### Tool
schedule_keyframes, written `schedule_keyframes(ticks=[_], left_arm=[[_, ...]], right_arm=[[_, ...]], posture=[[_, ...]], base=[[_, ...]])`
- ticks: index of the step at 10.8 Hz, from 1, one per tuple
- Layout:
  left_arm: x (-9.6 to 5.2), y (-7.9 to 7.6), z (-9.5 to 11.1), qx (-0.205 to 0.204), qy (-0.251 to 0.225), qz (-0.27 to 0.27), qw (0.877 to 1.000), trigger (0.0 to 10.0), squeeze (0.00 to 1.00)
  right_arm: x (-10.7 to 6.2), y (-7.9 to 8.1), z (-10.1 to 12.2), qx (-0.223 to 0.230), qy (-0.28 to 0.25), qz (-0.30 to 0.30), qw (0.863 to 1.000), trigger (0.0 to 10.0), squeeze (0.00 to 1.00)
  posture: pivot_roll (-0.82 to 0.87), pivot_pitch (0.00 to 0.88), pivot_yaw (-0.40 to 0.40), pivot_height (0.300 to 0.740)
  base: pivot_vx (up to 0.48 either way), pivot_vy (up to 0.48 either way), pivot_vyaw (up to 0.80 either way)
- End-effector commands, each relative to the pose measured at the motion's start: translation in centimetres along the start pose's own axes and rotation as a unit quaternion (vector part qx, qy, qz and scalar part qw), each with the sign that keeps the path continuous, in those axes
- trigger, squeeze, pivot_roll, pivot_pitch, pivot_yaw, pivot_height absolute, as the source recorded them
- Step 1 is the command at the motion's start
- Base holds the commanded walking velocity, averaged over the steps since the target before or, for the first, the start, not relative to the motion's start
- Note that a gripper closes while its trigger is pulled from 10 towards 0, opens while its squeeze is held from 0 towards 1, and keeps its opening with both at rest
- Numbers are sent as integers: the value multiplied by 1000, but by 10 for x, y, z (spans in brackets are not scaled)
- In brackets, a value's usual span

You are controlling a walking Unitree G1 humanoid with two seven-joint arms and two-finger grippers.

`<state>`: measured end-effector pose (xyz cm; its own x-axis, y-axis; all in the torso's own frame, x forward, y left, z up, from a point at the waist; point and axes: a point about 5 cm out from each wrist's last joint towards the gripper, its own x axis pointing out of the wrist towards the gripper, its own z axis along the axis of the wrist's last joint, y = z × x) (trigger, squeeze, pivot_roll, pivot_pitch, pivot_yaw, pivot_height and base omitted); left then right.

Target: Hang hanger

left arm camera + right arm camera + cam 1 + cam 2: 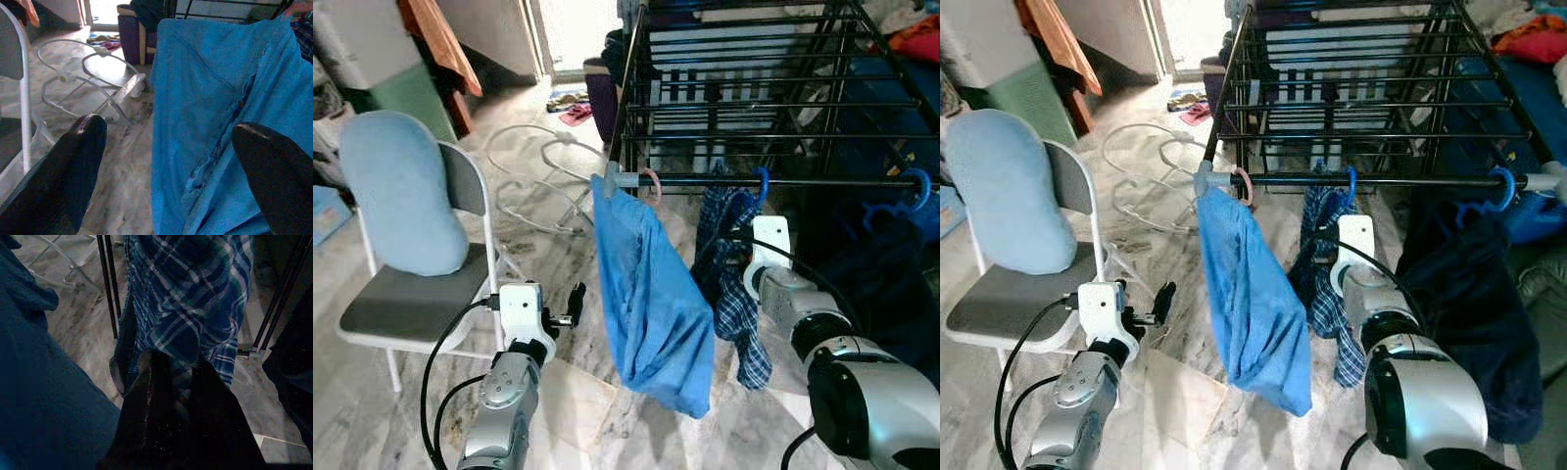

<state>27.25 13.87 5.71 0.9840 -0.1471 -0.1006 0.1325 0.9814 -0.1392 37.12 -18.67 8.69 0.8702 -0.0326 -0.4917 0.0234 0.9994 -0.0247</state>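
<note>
1. Black metal drying rack (744,98): its front rail runs left to right across your view, above the marbled stone floor (578,392).
2. Blue plastic hanger (759,188): hooked over the front rail near its middle, hook uppermost, long axis across the rail. It carries a blue-and-green plaid garment (739,304) that hangs straight down.
3. Bright blue cloth garment (651,294): hangs from the rail's left end beside a pink ring (651,183) and drops lower than the plaid one. Its right edge lies just beside the plaid garment.
4. Second blue hanger (915,186): at the rail's right end, over a dark navy garment (1474,313).
5. Right claw (171,367): your right wrist view shows its two black fingers slightly apart against the plaid cloth; you cannot tell whether cloth is pinched between them. The right arm reaches in just below the rail, between the bright blue and navy garments, with little room on either side.
6. Left claw (171,161): fingers spread wide, holding nothing, low and facing the bright blue garment.
7. Grey folding chair (421,294) with a pale blue cushion (401,191): at your left, with open floor between it and the bright blue garment.
8. White wire frame (543,176): on the floor behind the chair.
</note>
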Motion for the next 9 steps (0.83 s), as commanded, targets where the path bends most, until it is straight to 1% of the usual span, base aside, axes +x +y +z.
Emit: schedule_keyframes(ticks=[1,4,5,6,7,9], left_arm=[[1,3,0,7,4,3,1000,10000,0],[1,3,0,9,5,2,1000,10000,0],[1,3,0,9,5,2,1000,10000,0],[1,3,0,9,5,2,1000,10000,0],[1,3,0,9,5,2,1000,10000,0],[2,3,1,8,4,3,1000,10000,0]], right_arm=[[0,1,-14,6,25,2,1000,10000,0],[-1,-1,-22,8,36,-2,999,10000,0],[-1,-1,-22,20,30,-1,999,10000,663],[-1,-1,-20,33,23,1,999,10000,1000],[-1,0,-17,35,13,2,999,10000,1000],[-1,-3,-5,13,-17,-4,1000,10000,1000]], posture=[[-80,0,69,740],[-79,0,74,740],[-79,0,74,740],[-79,0,74,740],[-80,0,75,740],[-81,0,71,740]], base=[[0,0,0],[0,0,0],[0,0,0],[0,0,0],[0,0,0],[0,0,0]])
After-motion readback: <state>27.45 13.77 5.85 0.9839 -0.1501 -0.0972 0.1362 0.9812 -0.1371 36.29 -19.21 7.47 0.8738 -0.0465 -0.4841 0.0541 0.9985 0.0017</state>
